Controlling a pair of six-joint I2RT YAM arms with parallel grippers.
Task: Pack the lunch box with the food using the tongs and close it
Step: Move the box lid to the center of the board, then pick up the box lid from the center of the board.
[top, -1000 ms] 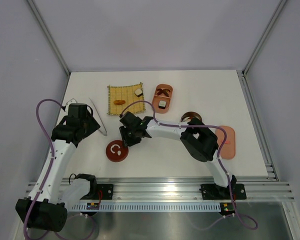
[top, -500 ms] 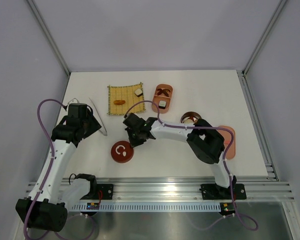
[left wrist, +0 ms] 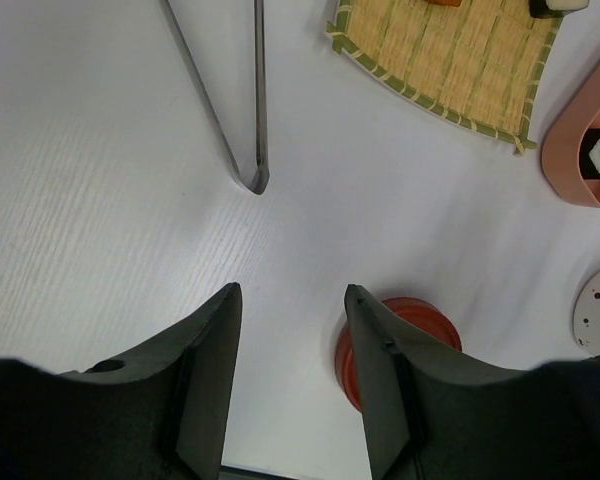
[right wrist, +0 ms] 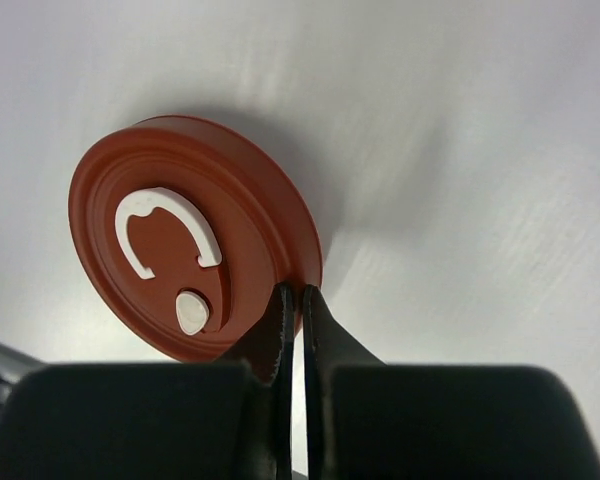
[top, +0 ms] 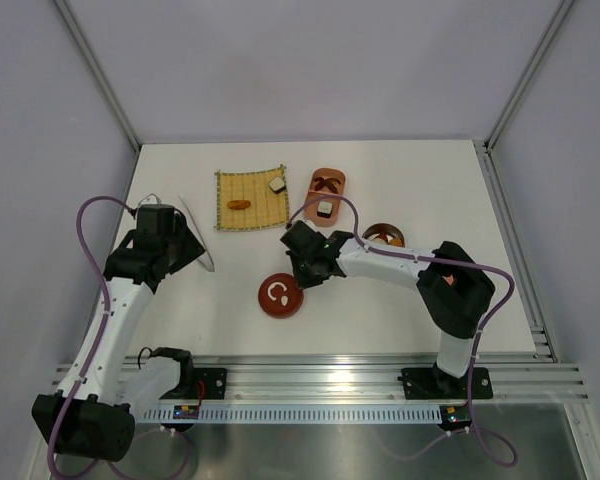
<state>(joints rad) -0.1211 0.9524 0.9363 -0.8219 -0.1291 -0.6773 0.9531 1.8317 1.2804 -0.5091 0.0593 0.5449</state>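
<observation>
Saw smooth matt black plastic on the left fingers [left wrist: 205,380], with a faint sheen along the edges. Beneath them, found a matt white table [left wrist: 100,250], finely ribbed. Just ahead of the tips, noted the tongs [left wrist: 259,100] in dull brushed metal. Farther ahead and right, made out a rough, woven, straw-like mat [left wrist: 450,70] and the smooth salmon plastic lunch box [left wrist: 562,160]. At the tips of the right fingers [right wrist: 278,340], saw a smooth matt red plastic lid [right wrist: 250,200] with white inlay.
</observation>
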